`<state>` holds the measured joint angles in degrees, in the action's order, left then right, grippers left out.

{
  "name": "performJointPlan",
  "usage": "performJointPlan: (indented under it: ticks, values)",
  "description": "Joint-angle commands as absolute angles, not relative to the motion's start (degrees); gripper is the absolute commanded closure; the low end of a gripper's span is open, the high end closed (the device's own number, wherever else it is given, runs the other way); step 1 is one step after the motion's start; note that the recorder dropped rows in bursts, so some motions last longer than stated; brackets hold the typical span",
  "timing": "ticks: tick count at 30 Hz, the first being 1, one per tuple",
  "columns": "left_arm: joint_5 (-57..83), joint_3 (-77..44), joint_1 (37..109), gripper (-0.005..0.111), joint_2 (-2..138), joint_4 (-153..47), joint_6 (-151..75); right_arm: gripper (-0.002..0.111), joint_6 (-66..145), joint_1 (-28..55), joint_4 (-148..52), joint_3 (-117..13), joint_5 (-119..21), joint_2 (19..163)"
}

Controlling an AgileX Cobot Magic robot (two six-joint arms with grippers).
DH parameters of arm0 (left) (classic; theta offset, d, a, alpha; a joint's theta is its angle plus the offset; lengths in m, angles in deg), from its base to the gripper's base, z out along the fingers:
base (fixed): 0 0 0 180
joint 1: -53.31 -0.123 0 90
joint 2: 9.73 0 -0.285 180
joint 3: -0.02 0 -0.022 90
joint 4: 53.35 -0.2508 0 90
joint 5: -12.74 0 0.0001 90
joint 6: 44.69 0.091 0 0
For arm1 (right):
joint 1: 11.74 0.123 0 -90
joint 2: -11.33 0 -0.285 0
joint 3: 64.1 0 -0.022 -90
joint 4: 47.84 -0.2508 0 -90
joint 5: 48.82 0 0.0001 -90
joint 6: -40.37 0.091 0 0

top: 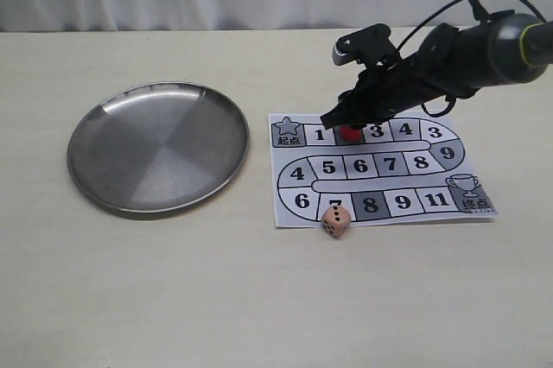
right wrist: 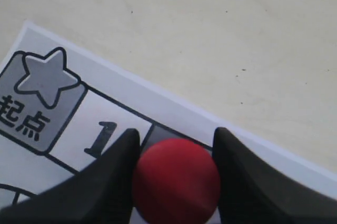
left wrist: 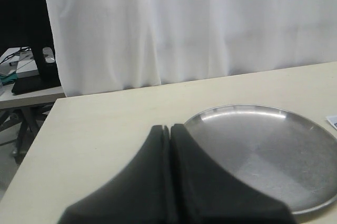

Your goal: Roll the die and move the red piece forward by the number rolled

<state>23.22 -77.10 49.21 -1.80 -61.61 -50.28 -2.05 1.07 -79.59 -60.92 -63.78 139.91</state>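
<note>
The red piece [top: 350, 134] stands on the dark square just after square 1 of the paper game board [top: 432, 180]. My right gripper [top: 344, 123] reaches in from the right, and in the right wrist view its black fingers [right wrist: 118, 161] press against both sides of the red piece [right wrist: 175, 179]. The die [top: 335, 221], a pale cube with dark pips, rests at the board's front edge beside square 7, apart from both grippers. My left gripper [left wrist: 171, 128] is shut with nothing in it, hovering near the plate; the exterior view does not show it.
A round steel plate [top: 158, 148] lies left of the board, and its rim [left wrist: 237, 109] shows beside the left fingers. White curtain hangs behind the table. The board's start square with a star [right wrist: 46, 77] sits next to square 1.
</note>
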Motion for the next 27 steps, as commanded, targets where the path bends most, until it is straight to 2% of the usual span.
performJointPlan:
  ticks: [1,9,19,27]
  values:
    - [22.67,-77.2,49.02,0.107,-1.94,-61.59,-50.33,0.104,-2.0,-0.27,-77.52,-60.45,-65.06,135.94]
    - [22.67,-77.2,49.02,0.107,-1.94,-61.59,-50.33,0.104,-1.83,-2.59,-77.36,-60.45,-65.06,129.02]
    - [22.67,-77.2,49.02,0.107,-1.94,-61.59,-50.33,0.104,-1.92,-3.45,-75.15,-60.45,-65.41,140.81]
    - [22.67,-77.2,49.02,0.107,-1.94,-61.59,-50.33,0.104,-0.67,-4.46,-75.15,-60.42,-66.51,142.63]
